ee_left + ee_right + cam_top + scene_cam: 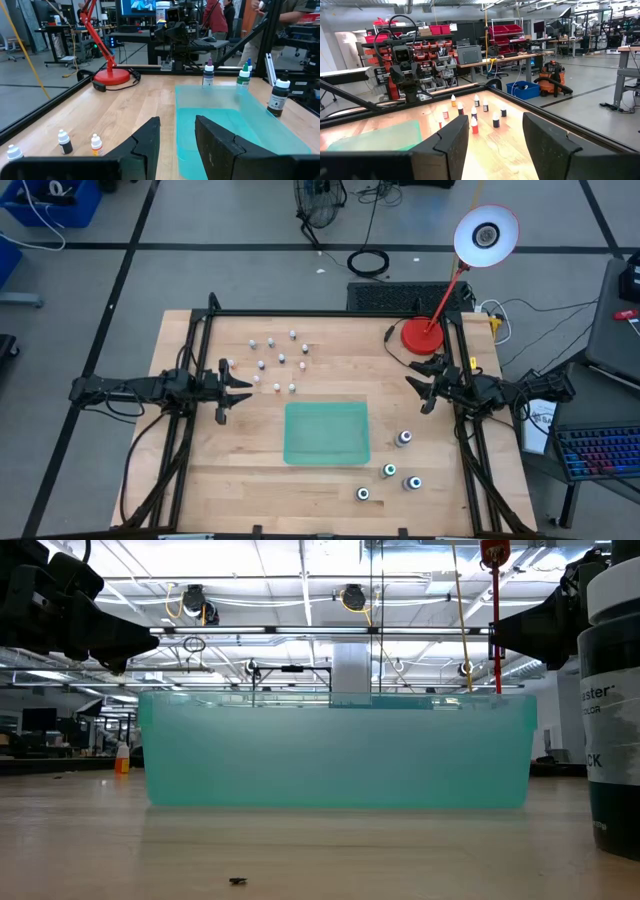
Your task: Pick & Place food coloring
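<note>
The left hand (243, 386) hovers over the left side of the wooden surface (190, 480), its two fingers apart with nothing between them. Just beyond it, toward the far edge, stands a loose cluster of small food coloring bottles (278, 360) with whitish caps; the nearest of them sit right beside the fingertips, not touching. From that arm's own wrist view a couple of these little bottles (64, 141) stand off to one side of the dark fingers (149, 142), while the gap between the fingers looks out over the green tray (235, 120).

The green tray (326, 433) lies flat in the middle of the surface, translucent and rectangular, between the two arms and a little nearer the front edge. It holds no bottle.

Further right, four slightly bigger bottles (404, 439) with dark bodies and green or blue tops stand in a scatter near the front right corner, just past the tray's right edge. The right hand (422, 387) hangs above the surface behind them, near the right rail, its fingers apart and empty too. A red desk lamp (424, 333) stands on its round base at the far right corner, close behind that hand, with its black cable (392, 345) curling beside it.
</note>
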Controlling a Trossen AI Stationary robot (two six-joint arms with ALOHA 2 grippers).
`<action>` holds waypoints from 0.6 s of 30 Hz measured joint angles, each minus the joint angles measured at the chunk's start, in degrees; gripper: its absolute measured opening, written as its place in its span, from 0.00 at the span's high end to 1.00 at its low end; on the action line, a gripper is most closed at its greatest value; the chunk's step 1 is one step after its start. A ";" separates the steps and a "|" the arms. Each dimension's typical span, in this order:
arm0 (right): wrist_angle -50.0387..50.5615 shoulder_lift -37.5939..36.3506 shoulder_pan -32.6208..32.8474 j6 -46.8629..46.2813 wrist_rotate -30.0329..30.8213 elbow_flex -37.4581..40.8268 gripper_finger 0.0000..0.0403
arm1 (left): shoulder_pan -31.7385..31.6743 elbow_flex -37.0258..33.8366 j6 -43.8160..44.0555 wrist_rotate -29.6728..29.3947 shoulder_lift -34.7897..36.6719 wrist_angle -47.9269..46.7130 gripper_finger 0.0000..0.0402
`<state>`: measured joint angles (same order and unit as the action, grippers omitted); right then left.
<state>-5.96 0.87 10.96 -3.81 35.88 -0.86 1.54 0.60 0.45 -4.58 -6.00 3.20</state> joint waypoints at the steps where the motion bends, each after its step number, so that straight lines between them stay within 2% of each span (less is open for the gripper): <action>1: 0.01 0.00 0.01 0.00 0.00 0.01 0.57 | -0.02 0.01 0.00 0.00 0.00 0.00 0.68; 18: 0.00 0.02 0.00 0.00 0.00 0.00 0.56 | -0.02 0.00 0.00 0.02 0.01 -0.02 0.68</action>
<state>-5.96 0.89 10.97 -3.82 35.88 -0.86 1.52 0.60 0.45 -4.56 -5.98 3.18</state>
